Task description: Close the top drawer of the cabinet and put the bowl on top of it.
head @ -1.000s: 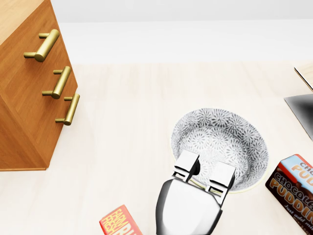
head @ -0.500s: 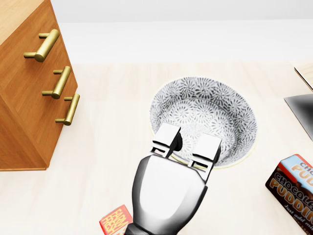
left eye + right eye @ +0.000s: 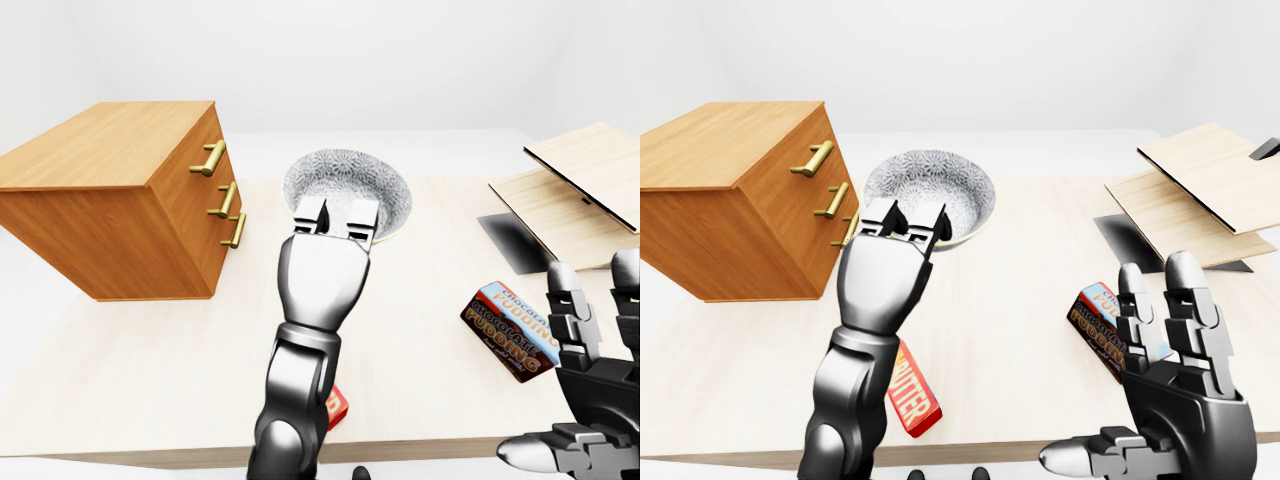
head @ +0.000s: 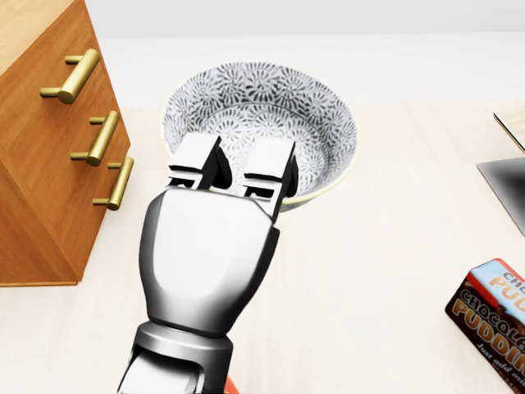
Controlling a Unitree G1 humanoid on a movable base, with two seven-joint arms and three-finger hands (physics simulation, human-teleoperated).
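Left hand (image 4: 232, 168): closed on the near rim of the bowl (image 4: 271, 107); two pale fingers (image 4: 195, 160) hook over the rim, with a dark thumb showing between them. The white-and-black forearm rises from the bottom of the head view.
Bowl: grey-and-white floral pattern, tilted so that its inside faces the cameras. In the left-eye view it stands just right of the cabinet (image 3: 100, 170), about level with that cabinet's upper handles. Whether its base touches the bench (image 3: 420, 270) cannot be told.
Cabinet: wooden, at the left of the bench, with three brass handles (image 3: 222, 198) in a column on the face turned toward the bowl.
Top drawer (image 4: 61, 45): its front sits flush with the fronts below it, so it is closed.
Right hand (image 3: 1170, 375): open, fingers spread and upright, at the lower right of the right-eye view; it holds nothing and is well apart from the bowl.
Chocolate pudding box (image 3: 510, 332): lies on the bench, near the right hand.
Butter packet (image 3: 912, 392): red, near the bench's lower edge, partly hidden by the left forearm.
Wooden boards (image 3: 580, 175): pale, overlapping, at the right of the bench, with a dark grey flat panel (image 3: 508, 240) beside them.
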